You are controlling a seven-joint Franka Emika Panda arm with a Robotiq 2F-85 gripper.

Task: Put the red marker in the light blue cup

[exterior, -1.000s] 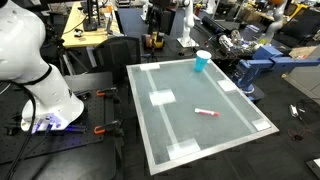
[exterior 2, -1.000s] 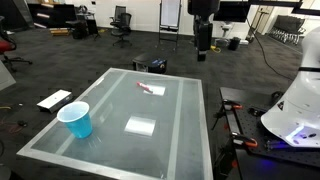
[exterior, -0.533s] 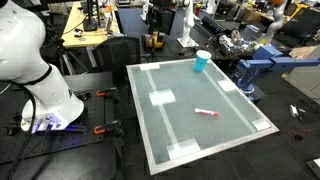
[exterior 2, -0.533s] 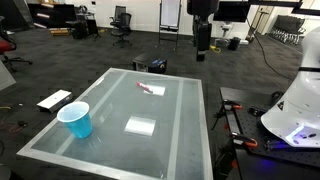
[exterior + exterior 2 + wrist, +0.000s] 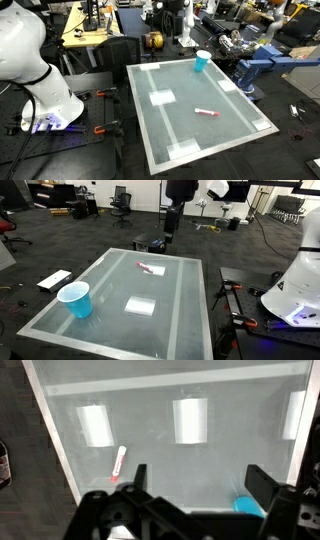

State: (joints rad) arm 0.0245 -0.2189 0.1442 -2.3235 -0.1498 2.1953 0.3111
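The red marker (image 5: 206, 113) lies flat on the glass table top (image 5: 190, 135), well apart from the light blue cup (image 5: 203, 61), which stands upright near a far corner. Both also show in the other exterior view, marker (image 5: 150, 268) and cup (image 5: 75, 299). My gripper (image 5: 172, 222) hangs high above the table, between the marker and the cup. In the wrist view the gripper (image 5: 200, 480) is open and empty, with the marker (image 5: 119, 461) far below to its left and the cup (image 5: 250, 506) partly hidden behind the right finger.
White tape patches (image 5: 161, 98) mark the table top, one near the middle (image 5: 140, 305). The robot's white base (image 5: 40, 80) stands beside the table. A flat white board (image 5: 54, 279) lies on the floor. Chairs, desks and equipment fill the room behind.
The gripper has moved sideways above the table, towards the marker's side. Marker and cup have not moved.
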